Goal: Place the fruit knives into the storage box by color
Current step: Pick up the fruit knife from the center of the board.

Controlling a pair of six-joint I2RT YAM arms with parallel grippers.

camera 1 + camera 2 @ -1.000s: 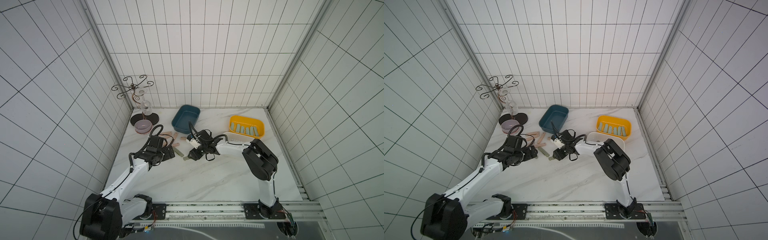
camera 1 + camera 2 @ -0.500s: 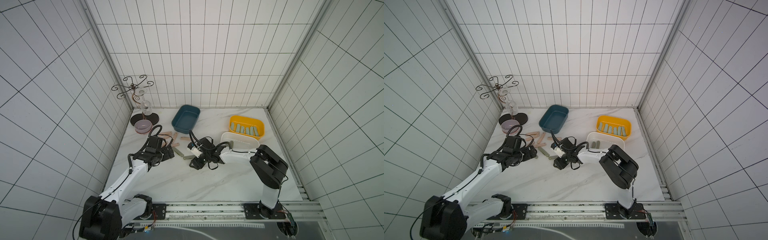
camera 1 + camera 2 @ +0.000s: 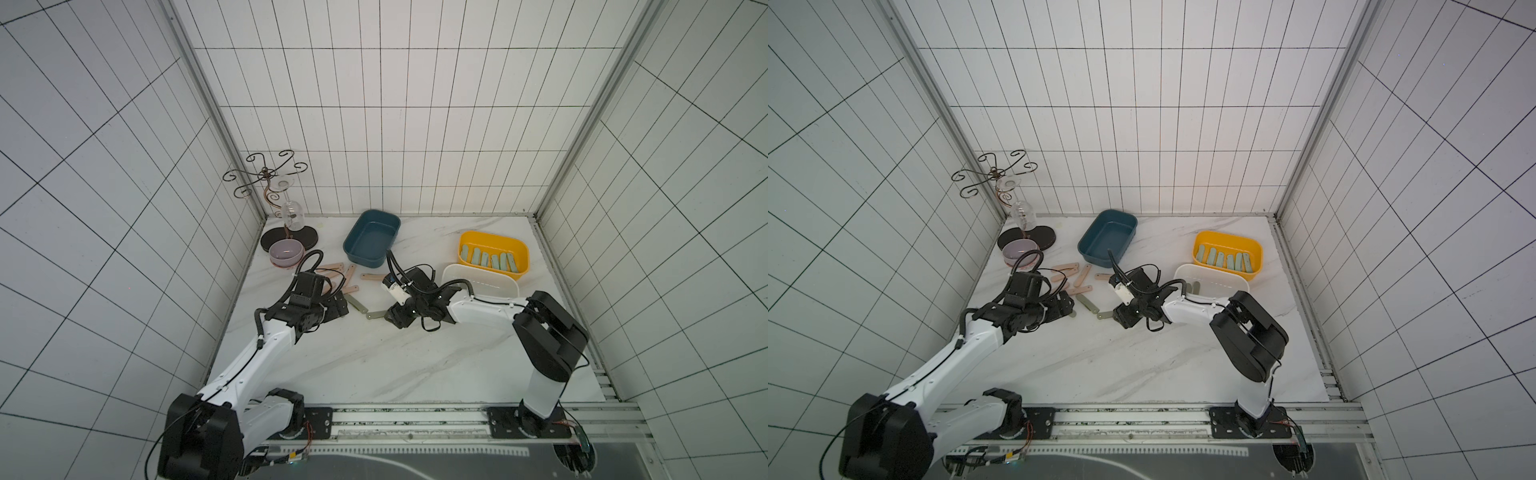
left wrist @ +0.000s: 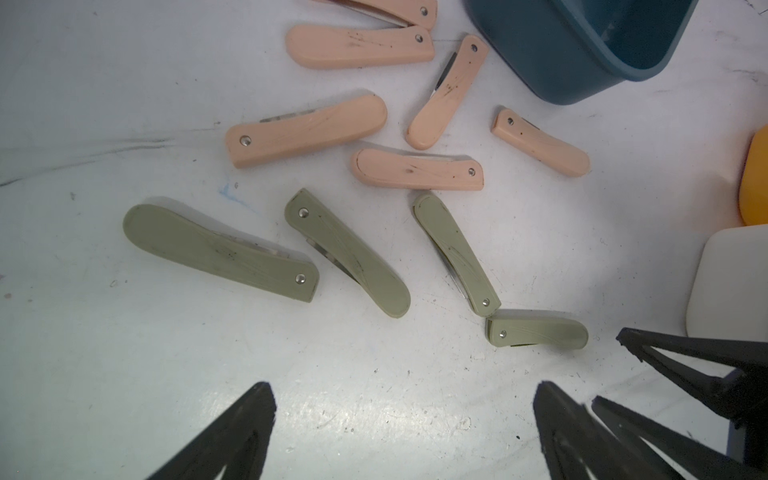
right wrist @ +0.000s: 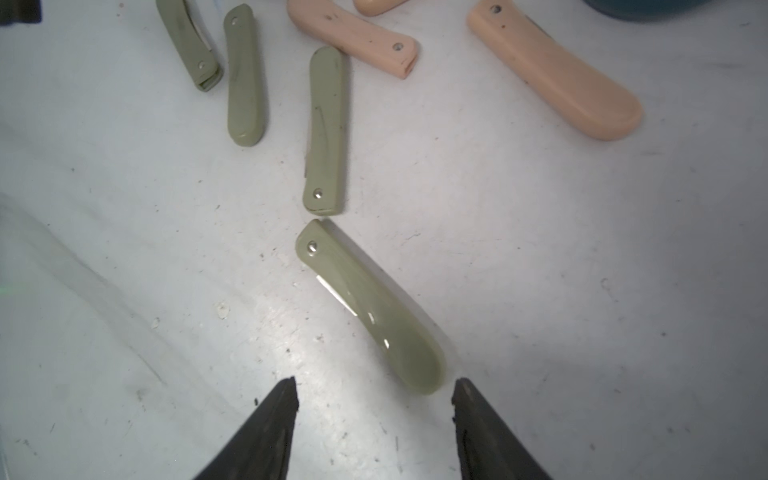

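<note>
Several olive fruit knives (image 4: 347, 251) and peach-pink fruit knives (image 4: 305, 131) lie loose on the marble table. My left gripper (image 4: 405, 390) hovers open just short of the olive ones and holds nothing. My right gripper (image 5: 374, 386) is open too. One olive knife (image 5: 370, 307) lies flat on the table, its rounded end close to my right fingertips (image 5: 459, 388); it shows in both top views (image 3: 375, 314). The yellow storage box (image 3: 493, 252) holds several pale mint knives (image 3: 490, 261). The white box (image 3: 1210, 280) holds olive knives (image 3: 1196, 286). The blue box (image 3: 371, 237) looks empty.
A wire glass stand (image 3: 286, 216) with a hanging wine glass and a pink bowl (image 3: 285, 252) sit in the back left corner. Tiled walls close in the table on three sides. The blue box stands just behind the peach knives.
My right arm's elbow has swung to the right, uncovering the white box, and its gripper has drawn back slightly with the jaws a little wider. The left arm has not moved.
</note>
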